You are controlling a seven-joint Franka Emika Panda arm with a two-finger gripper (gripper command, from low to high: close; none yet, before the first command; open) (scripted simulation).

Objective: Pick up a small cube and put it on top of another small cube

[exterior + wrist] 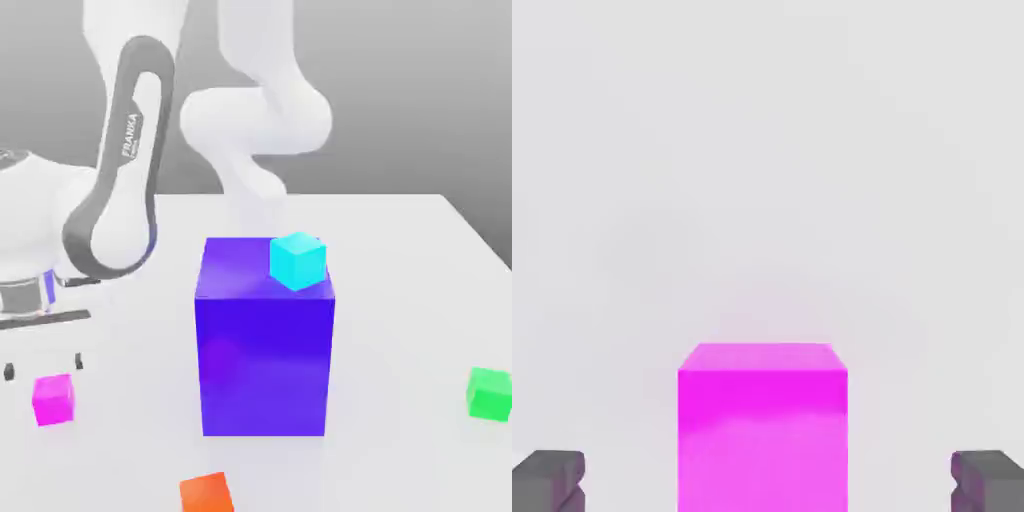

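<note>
The small magenta-pink cube (53,400) rests on the white table near the exterior view's left edge. My gripper (43,366) hangs just above it, open, with dark fingertips (77,360) spread wider than the cube. In the hand view the cube (762,425) sits centred between the two grey fingertips (547,480), and the gripper (768,485) holds nothing. A small cyan cube (298,260) sits on top of the big blue-purple block (265,340) in the middle of the table.
A small green cube (490,393) lies at the exterior view's right. A small orange cube (206,493) lies at the front edge, below the big block. The arm's white links rise behind the block.
</note>
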